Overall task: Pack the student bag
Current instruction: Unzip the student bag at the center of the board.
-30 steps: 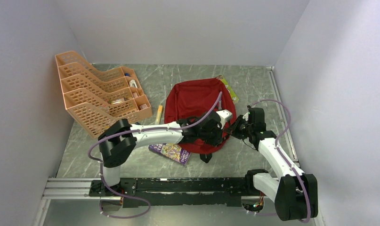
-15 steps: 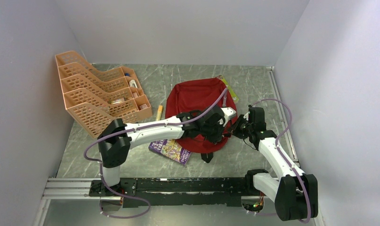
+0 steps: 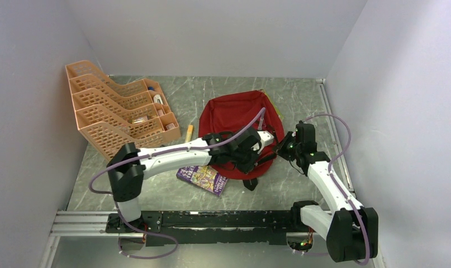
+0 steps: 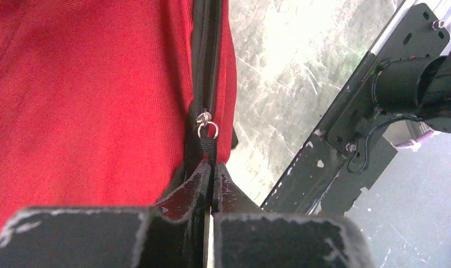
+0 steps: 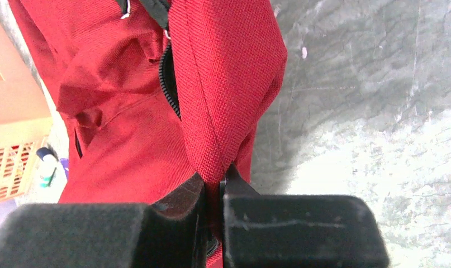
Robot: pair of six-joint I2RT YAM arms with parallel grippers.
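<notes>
The student bag point(image 3: 234, 114) lies flat mid-table, red with black zippers. My left gripper point(image 3: 246, 166) reaches across its near edge. In the left wrist view it point(image 4: 213, 166) is shut on the black zipper pull tab point(image 4: 210, 148), which hangs from a metal ring on the slider. The red fabric point(image 4: 89, 84) fills the left of that view. My right gripper point(image 3: 283, 146) is at the bag's right edge. The right wrist view shows it point(image 5: 214, 178) shut on a raised fold of the bag's red fabric point(image 5: 228, 67), with a zipper line running beside the fold.
An orange tray rack point(image 3: 114, 120) holding small items stands at the back left. A purple book point(image 3: 203, 178) lies by the bag's near left corner, under my left arm. An orange marker point(image 3: 188, 132) lies left of the bag. The black base rail point(image 3: 212, 220) runs along the near edge.
My left gripper has moved left along the bag's near edge, still holding the zipper pull. My right gripper has kept its hold on the fabric and shifted slightly away.
</notes>
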